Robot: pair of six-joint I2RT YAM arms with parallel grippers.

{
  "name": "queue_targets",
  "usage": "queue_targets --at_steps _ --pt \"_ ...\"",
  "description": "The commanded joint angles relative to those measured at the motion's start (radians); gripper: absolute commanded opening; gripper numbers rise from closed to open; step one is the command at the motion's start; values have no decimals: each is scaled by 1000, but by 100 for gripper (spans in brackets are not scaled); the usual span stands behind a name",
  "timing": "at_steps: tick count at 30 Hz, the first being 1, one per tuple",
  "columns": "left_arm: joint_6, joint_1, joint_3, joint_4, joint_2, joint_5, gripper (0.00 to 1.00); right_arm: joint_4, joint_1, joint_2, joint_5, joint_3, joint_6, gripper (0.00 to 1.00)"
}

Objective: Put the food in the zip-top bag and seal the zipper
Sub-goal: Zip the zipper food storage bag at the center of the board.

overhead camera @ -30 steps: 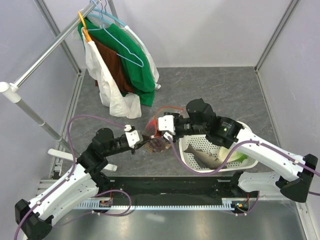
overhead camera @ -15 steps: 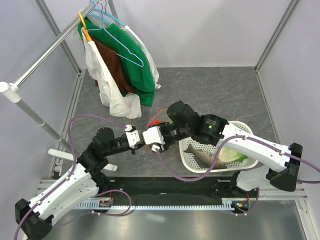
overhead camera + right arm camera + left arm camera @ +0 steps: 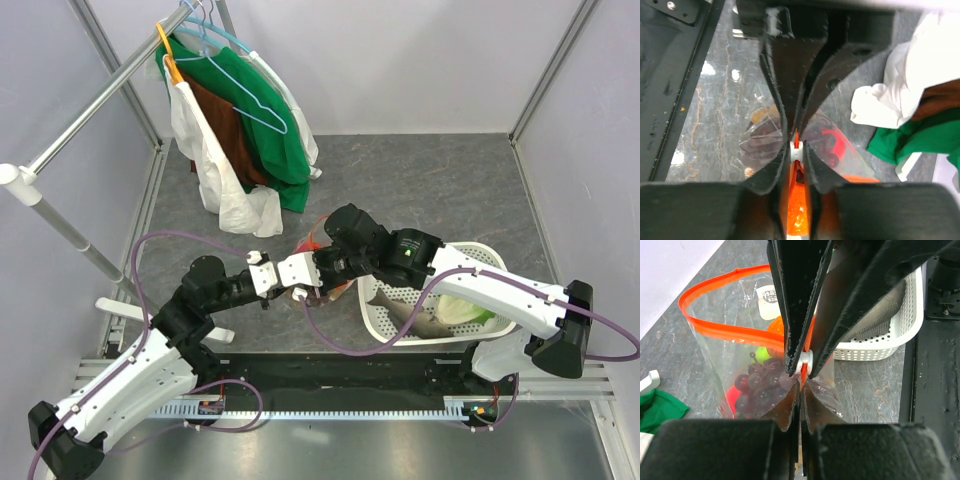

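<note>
The left gripper [image 3: 799,371] is pressing its two fingers tight together on the zipper [image 3: 735,331], squeezing the orange-red strip just beside a small white tab [image 3: 803,361]. From that pinch the orange-red strip is running away toward 10 o'clock. Its two lips are parting into an open loop, so the mouth's long axis is lying from 4 to 10 o'clock in the left wrist view.

The zip-top bag [image 3: 715,357] is spreading out at 8 o'clock of the fingertips. The grapes [image 3: 760,390] are sitting closest to the tips, with a red piece [image 3: 730,392] at their 9 o'clock. The green apple [image 3: 760,351] and an orange piece [image 3: 776,330] are lying farther in.

The right gripper [image 3: 796,145] is likewise clamping the same strip. The white tab is sitting between its tips, and the orange band is trailing back toward 6 o'clock between its fingers.

From above, the two grippers are meeting nose to nose, with the bag just past them at 1 o'clock. The white basket [image 3: 880,342] is standing just beside the bag at 4 o'clock, holding the fish [image 3: 892,310] and the lettuce [image 3: 462,308]. Farther off on the table [image 3: 430,190], at 11 o'clock, clothes [image 3: 255,110] are hanging from a rail [image 3: 90,110].
</note>
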Motion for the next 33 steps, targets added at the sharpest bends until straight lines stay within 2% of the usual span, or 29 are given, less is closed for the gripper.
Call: queue_targets --at_steps 1,3,10,18,22,33 --pt "36 2 62 49 -30 -4 2 36 5 -15 54 -25 -2 15" --pt "30 2 65 47 -39 -18 2 37 6 -26 67 -31 -3 10" --pt "18 2 71 38 -80 -45 2 19 -9 -59 110 -77 -33 9" --pt "26 2 69 27 -105 -51 2 -12 -83 -66 102 -73 -65 7" --pt "24 2 69 27 -99 -58 2 -18 -93 -63 74 -42 -49 0" --pt "30 2 69 -5 -135 -108 2 -71 -135 -73 102 -54 -71 0"
